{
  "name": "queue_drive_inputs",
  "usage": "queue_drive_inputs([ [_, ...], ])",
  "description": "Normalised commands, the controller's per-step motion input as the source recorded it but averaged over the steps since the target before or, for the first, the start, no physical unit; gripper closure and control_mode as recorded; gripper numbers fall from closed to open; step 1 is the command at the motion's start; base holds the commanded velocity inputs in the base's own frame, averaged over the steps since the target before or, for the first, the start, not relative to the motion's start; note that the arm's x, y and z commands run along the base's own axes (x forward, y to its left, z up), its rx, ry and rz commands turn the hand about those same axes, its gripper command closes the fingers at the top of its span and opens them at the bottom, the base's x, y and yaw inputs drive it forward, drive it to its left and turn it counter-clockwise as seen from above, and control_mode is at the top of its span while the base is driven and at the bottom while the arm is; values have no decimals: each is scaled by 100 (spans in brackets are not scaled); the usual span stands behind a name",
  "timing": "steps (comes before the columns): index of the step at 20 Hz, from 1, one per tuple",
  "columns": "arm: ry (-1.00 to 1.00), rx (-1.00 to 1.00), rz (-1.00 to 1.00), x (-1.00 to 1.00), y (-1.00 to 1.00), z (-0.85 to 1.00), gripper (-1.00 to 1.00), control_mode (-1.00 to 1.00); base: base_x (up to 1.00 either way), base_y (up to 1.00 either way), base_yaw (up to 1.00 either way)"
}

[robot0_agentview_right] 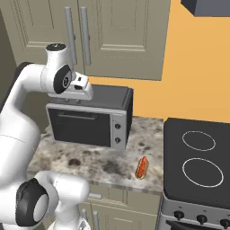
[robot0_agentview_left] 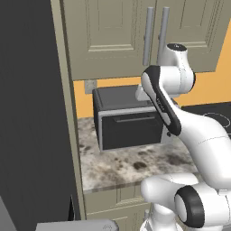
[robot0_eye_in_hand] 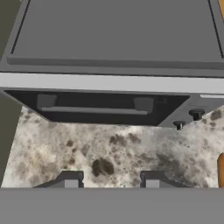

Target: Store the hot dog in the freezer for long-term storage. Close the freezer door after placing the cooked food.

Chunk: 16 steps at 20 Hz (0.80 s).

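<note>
The hot dog (robot0_agentview_right: pixel 142 167), a small orange-red sausage in a tan bun, lies on the speckled counter (robot0_agentview_right: pixel 85 157) near its front edge, just left of the stove; its end shows as an orange sliver (robot0_eye_in_hand: pixel 221 169) in the hand view. My gripper (robot0_eye_in_hand: pixel 110 180) hangs over the front of the toaster oven, looking down at the counter, well left of and above the hot dog. Its fingers stand apart with nothing between them. A tall dark grey fridge side (robot0_agentview_left: pixel 27 113) rises at the left. I cannot tell the freezer or the freezer door from here.
A dark toaster oven (robot0_agentview_right: pixel 87 121) sits at the back of the counter under my hand (robot0_agentview_right: pixel 81 87). A black stove (robot0_agentview_right: pixel 197 161) borders the counter on the right. Wall cabinets with bar handles (robot0_agentview_right: pixel 76 36) hang above.
</note>
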Motion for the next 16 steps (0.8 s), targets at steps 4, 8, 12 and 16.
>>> queue_drive_inputs([
  [4,0,0,0,-12,-1,-4,-100,-100,0,0,0],
  [8,2,0,0,-25,-25,-12,-100,-100,0,0,0],
  [12,2,0,0,-19,-45,-16,-100,-100,0,0,0],
  [16,2,-3,0,-5,-42,-17,-100,-100,0,0,0],
])
